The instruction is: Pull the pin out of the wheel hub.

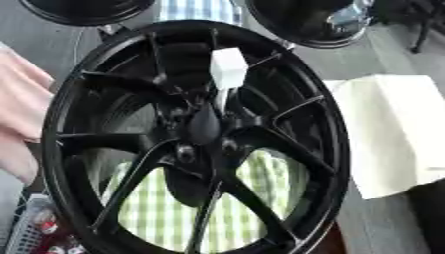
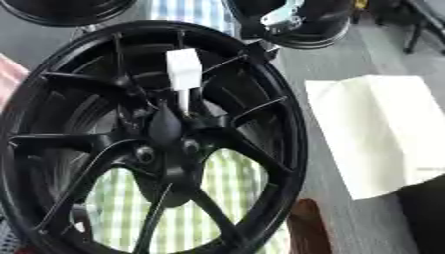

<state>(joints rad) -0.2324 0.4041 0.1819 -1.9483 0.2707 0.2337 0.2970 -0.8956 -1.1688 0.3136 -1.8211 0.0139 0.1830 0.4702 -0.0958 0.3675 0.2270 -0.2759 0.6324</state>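
Left eye view. A large black multi-spoke alloy wheel hub (image 1: 195, 144) fills the frame, standing tilted toward the camera. A white block-headed pin (image 1: 228, 69) with a thin pale shaft sits above the hub centre, its shaft running down into the boss where the spokes meet. The pin appears still seated, so by this picture the pull is judged not yet done. Behind the spokes shows green-and-white checked cloth (image 1: 178, 208). To the right of the wheel hub lies a cream sheet of paper or cloth (image 1: 396, 134) on the grey table (image 1: 382, 223); to its left, a pink fabric (image 1: 22, 109). A robot hand shows at the top right.

Right eye view. The same wheel hub appears, with the pin again above the centre and its shaft entering the boss. Above the wheel hub stand two further black round rims (image 2: 295, 20), the right one with a robot hand's silver gripper in front of it. Of the robot hands only part of one is visible in this view too, so their pose and how far their fingers are spread cannot be told. Reaching, grasping the white head and drawing it out all remain.
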